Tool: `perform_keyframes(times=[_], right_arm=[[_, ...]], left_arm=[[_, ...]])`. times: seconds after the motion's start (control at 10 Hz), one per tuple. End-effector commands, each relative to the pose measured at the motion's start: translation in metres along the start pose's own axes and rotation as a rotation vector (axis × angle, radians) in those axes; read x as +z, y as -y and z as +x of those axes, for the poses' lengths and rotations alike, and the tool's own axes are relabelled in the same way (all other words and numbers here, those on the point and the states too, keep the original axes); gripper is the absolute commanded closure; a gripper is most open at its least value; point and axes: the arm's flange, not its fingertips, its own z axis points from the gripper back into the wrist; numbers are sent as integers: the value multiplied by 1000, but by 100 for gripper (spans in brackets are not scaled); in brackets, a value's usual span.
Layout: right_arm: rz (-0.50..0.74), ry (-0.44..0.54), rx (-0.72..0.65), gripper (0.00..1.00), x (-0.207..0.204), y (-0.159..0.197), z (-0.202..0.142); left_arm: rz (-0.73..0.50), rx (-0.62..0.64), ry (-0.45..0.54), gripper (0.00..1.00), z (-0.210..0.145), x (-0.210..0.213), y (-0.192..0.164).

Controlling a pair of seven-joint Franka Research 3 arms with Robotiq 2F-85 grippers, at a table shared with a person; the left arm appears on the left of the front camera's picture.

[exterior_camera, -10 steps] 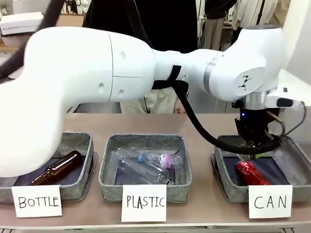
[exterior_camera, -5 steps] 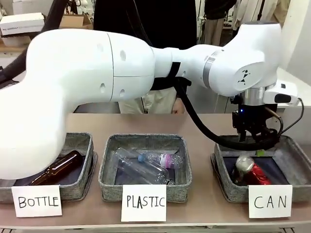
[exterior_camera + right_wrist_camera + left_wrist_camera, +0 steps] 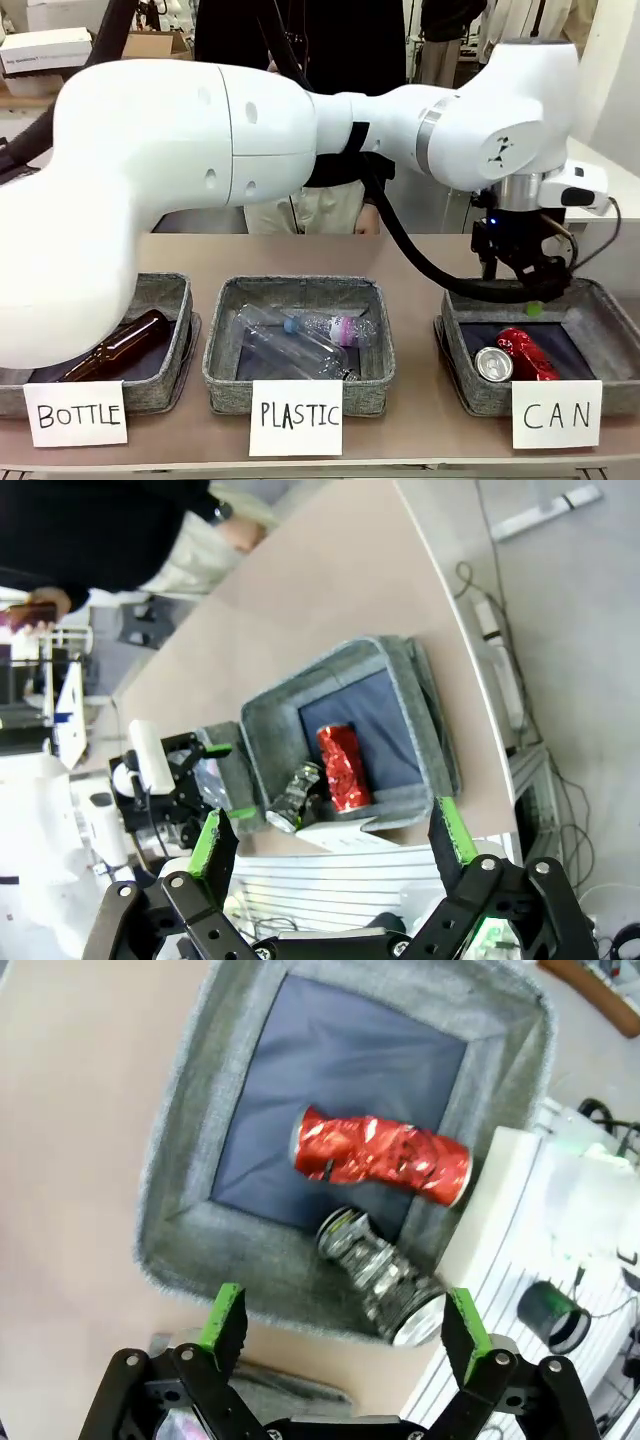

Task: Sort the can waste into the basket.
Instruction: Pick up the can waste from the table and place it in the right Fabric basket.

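1. Over the CAN basket (image 3: 610, 310): left gripper (image 3: 528, 290) hangs with fingers spread, nothing between them.
2. Red can (image 3: 382, 1150) and silver can (image 3: 378, 1272) both lie in the basket, touching, silver one against the near wall.
3. Sorting looks done; next move is likely to lift clear and retract.
4. Left arm reaches across the table, wrist pointing down.
5. Right gripper (image 3: 330, 852) is high off to the side, fingers spread, empty.

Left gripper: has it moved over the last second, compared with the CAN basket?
Yes. The left gripper has risen clear of the CAN basket, jaws open, leaving the silver can beside the red can.
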Motion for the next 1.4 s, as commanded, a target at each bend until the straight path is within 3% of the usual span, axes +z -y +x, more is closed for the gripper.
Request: perform_keyframes(times=[0.0, 0.1, 0.2, 0.5, 0.6, 0.8, 0.9, 1.0, 1.1, 1.2, 1.3], right_arm=[[9, -26, 21, 0, -7, -9, 0], [27, -42, 50, 0, -21, -26, 1], [75, -59, 62, 0, -40, -52, 4], [181, -117, 135, 0, -108, -172, -5], [249, -151, 118, 0, -127, -211, -11], [366, -273, -13, 0, -160, -276, -21], [383, -317, -54, 0, -173, -293, -27], [379, -371, -121, 0, -187, -301, -31], [419, -407, -201, 0, -198, -299, -32], [619, -523, -259, 0, -206, -283, -31], [603, -595, -344, 0, -218, -267, -28]], left_arm=[[7, 78, -117, 0, -17, 43, -33], [-66, 154, -152, 0, -56, 81, -58], [-116, 242, -112, 0, -108, 120, -85], [-182, 620, 144, 0, -293, 199, -144], [-192, 753, 251, 0, -345, 216, -157], [-367, 865, 495, 0, -449, 235, -174], [-468, 881, 661, 0, -496, 237, -179], [-522, 1006, 798, 0, -537, 233, -187], [-641, 1012, 870, 0, -569, 224, -194], [-778, 996, 929, 0, -594, 212, -203], [-859, 1002, 949, 0, -605, 204, -214]])
